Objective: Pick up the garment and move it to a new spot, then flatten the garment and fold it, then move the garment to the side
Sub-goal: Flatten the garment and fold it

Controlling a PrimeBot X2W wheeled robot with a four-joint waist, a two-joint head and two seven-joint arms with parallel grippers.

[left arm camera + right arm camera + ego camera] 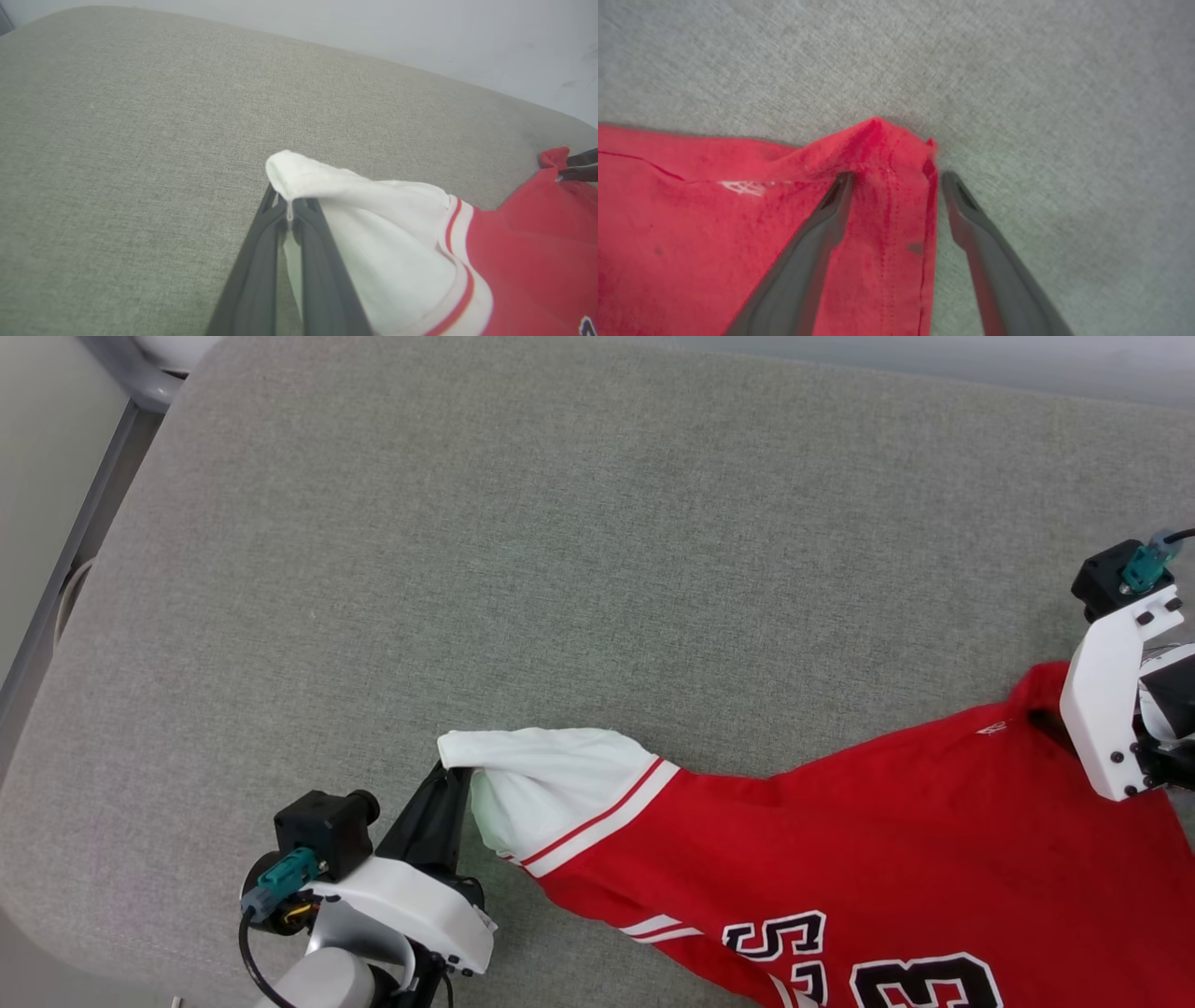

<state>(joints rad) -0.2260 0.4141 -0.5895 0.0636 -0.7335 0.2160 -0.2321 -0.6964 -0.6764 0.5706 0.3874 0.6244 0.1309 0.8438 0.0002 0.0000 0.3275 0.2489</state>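
Red T-shirt: stretching along near edge of grey cushion.
Left gripper: jaws pinching tip of white sleeve.
Right gripper: jaws standing spread, seemingly straddling red hem corner.

On garment: black white-edged "S", at its lower right partial digits ending "3"; rest cut off.

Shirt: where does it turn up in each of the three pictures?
Head view: shirt lower right, sleeve reaching centre-left.
Left wrist view: shirt lower right, sleeve pinched by left gripper.
Right wrist view: shirt left and bottom, corner between the fingers of the right gripper.
Shared landmark: grey cushion.
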